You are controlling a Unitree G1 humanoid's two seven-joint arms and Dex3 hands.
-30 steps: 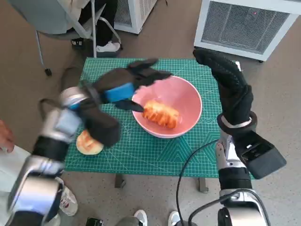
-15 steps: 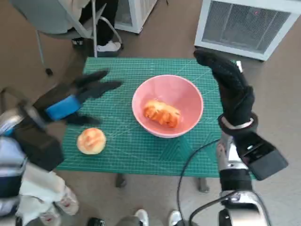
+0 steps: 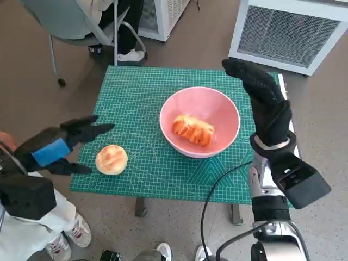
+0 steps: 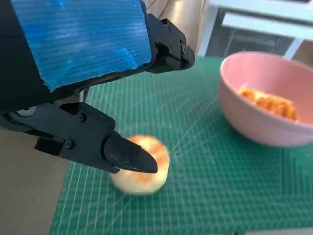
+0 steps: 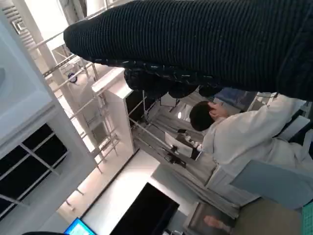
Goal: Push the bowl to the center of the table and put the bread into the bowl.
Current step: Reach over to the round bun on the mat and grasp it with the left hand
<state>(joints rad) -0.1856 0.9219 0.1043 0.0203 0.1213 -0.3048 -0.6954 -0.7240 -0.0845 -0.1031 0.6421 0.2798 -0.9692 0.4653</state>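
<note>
A pink bowl (image 3: pixel 217 111) stands near the middle of the green mat (image 3: pixel 136 98), with a golden ridged bread (image 3: pixel 192 129) lying inside it. A round bun (image 3: pixel 111 159) lies on the mat near its front left corner; the left wrist view shows the bun (image 4: pixel 142 172) and the bowl (image 4: pixel 259 122) too. My left hand (image 3: pixel 57 145) hovers empty at the mat's left edge, fingers spread, just left of the bun. My right hand (image 3: pixel 263 98) is raised at the bowl's right side, fingers extended, holding nothing.
A white slatted unit (image 3: pixel 293 30) stands beyond the table at the back right. A chair (image 3: pixel 70 24) and a seated person's feet (image 3: pixel 130 54) are behind the table at the left. A black cable (image 3: pixel 217 190) hangs by my right forearm.
My left hand has pulled back from the bowl's rim to the mat's left edge, uncovering the bun. The right hand has hardly moved. The camera has shifted slightly.
</note>
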